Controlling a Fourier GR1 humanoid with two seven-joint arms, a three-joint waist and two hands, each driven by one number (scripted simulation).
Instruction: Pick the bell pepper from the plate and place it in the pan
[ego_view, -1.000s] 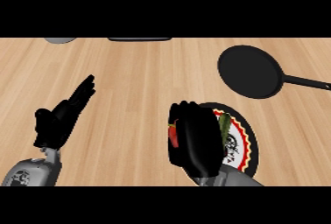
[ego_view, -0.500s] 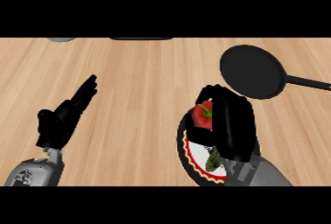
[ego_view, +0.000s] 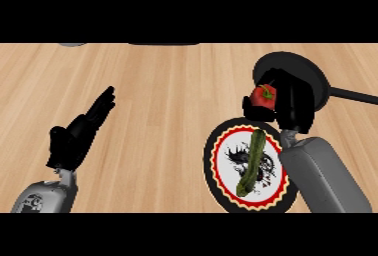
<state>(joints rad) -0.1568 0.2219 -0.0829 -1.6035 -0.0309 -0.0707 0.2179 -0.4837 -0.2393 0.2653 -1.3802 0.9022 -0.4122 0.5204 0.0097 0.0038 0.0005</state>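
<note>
We hold the red bell pepper (ego_view: 264, 95) at the near rim of the pan (ego_view: 291, 70).

The pepper is glossy red with a small green stem on top, and our right hand (ego_view: 291, 102) is curled round it, lifted off the plate (ego_view: 225, 145). On that plate, white with a red scalloped border and a black rim, lies a long green vegetable (ego_view: 252, 162). The pan is black, its handle (ego_view: 354, 95) pointing right. Our left hand (ego_view: 77, 135) rests with fingers straight at the view's left, above the wooden counter (ego_view: 162, 100).
</note>
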